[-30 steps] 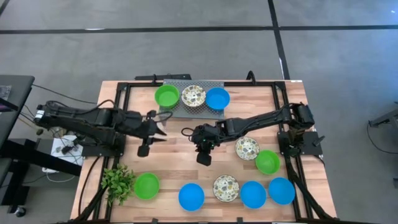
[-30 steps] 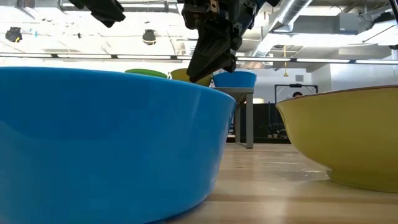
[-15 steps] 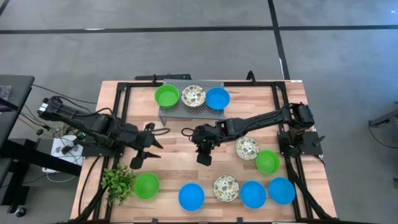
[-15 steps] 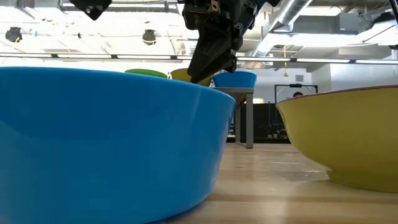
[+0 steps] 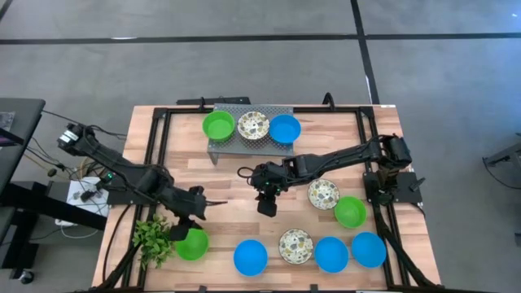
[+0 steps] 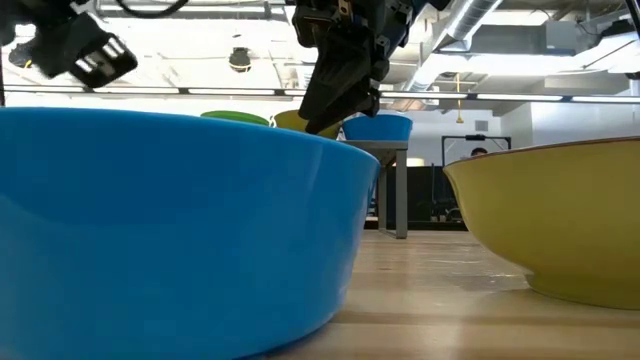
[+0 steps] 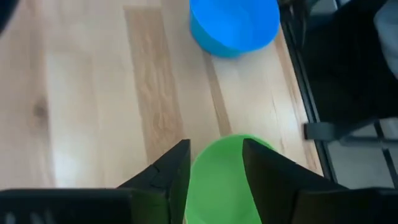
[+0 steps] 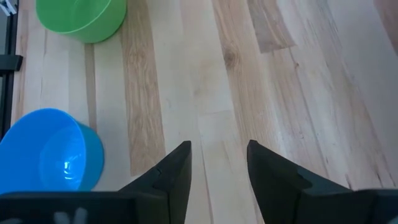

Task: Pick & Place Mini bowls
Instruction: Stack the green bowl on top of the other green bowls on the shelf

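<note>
My left gripper [image 5: 181,234] hangs open over the near-left green mini bowl [image 5: 194,246]. In the left wrist view that green bowl [image 7: 221,177] shows between the two fingers of the left gripper [image 7: 216,145]; I see no touch. My right gripper [image 5: 267,208] stands open over bare wood at mid-table, and nothing lies between its fingers in the wrist view of my right gripper [image 8: 217,147]. A green bowl [image 5: 218,126], a floral one [image 5: 253,125] and a blue one [image 5: 284,129] sit on a grey rack [image 5: 244,147] at the far side.
Along the near edge stand a blue bowl [image 5: 250,257], a floral bowl [image 5: 295,246] and two more blue bowls [image 5: 331,254]. At the right are a floral bowl [image 5: 323,194] and a green bowl [image 5: 350,212]. A leafy plant [image 5: 153,238] stands just left of the near-left green bowl.
My left gripper has swung from beside the rack toward the table's near edge and come down, ending over the near-left green bowl. No bowl has moved.
</note>
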`<move>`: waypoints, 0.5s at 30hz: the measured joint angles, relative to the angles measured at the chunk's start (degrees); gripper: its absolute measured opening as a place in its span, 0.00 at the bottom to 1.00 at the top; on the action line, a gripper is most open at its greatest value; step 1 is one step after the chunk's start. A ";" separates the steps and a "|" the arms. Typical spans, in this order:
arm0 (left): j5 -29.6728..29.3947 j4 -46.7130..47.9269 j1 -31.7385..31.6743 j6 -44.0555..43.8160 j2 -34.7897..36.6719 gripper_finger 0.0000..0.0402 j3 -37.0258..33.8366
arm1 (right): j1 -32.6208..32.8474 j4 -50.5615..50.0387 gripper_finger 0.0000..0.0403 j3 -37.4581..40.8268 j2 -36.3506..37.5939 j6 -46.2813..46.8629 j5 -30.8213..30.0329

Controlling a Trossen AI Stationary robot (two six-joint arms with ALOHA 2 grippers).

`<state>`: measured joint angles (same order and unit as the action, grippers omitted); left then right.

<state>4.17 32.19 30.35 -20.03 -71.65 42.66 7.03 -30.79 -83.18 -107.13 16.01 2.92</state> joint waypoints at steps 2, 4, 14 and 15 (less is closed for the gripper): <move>0.89 -0.19 0.38 -0.02 -1.83 0.35 -0.27 | 0.00 0.00 0.35 0.00 0.00 0.00 -0.01; 1.70 -0.04 0.56 -0.03 -3.50 0.34 -0.42 | 0.00 0.00 0.35 -0.01 0.00 0.00 0.00; 2.10 -0.24 2.02 -2.32 -10.66 0.39 -0.40 | 0.00 0.00 0.36 0.00 0.00 0.02 0.00; 2.11 -0.25 2.28 -2.38 -11.20 0.39 -0.40 | 0.00 0.00 0.36 0.00 0.00 0.02 0.00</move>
<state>6.28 31.94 32.63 -22.41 -82.85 42.26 7.03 -30.79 -83.18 -107.13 16.03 2.92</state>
